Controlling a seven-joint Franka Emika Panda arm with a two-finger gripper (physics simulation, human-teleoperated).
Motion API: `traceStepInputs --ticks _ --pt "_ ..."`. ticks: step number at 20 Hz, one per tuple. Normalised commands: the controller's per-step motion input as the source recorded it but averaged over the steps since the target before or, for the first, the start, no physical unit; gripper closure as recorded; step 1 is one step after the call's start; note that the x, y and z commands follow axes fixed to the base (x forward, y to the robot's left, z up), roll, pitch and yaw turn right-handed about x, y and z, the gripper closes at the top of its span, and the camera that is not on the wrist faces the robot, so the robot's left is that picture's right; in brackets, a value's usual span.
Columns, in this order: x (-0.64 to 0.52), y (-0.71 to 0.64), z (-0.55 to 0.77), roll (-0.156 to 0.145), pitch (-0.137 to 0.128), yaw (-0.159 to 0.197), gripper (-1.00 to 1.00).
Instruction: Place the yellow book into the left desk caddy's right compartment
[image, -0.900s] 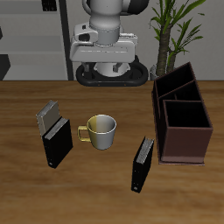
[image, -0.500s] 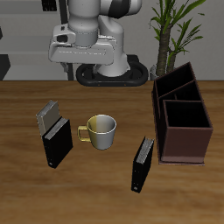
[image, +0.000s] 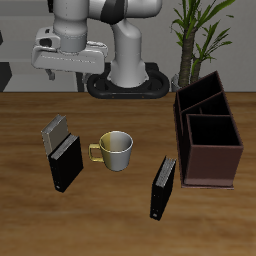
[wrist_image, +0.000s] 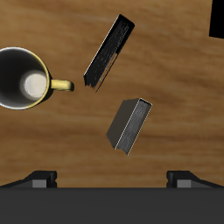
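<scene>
The pincer (image: 65, 62) is held high above the back part of the wooden bench (image: 120, 215), well above all the things. In the wrist view the two fingertips (wrist_image: 42, 179) are seen far apart, with nothing between them, so the pincer is wide apart and nothing is held.

The yellow book (image: 55, 132) is seen on the bench, standing on its edge and leaning a little. Its cover is pale grey. It is just behind a black book (image: 66, 163), and there is a gap between the two. In the wrist view the yellow book (wrist_image: 129, 125) is seen from above as a grey block, and the black book (wrist_image: 108, 52) is seen a bit away from it, next to the mug.

A pale yellow mug (image: 114, 150) with a golden handle is seen in the middle of the bench, beside the two books. Its handle is pointed at the black book.

A second black book (image: 162, 187) is stood nearer the bench's front edge, between the mug and the caddy.

The left desk caddy (image: 208, 135) is a dark brown open box with walls inside. It is well apart from the yellow book. A green plant (image: 198, 30) is seen behind it.
</scene>
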Motion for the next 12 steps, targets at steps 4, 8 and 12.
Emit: traceStepInputs --ticks 4,8,12 --pt "-0.09 -0.45 -0.11 -0.069 -0.035 0.006 -1.0" --pt "0.03 -0.31 -0.07 -0.079 -0.054 -0.035 -1.0" --pt "0.13 -0.16 -0.22 -0.03 0.007 -0.043 -1.0"
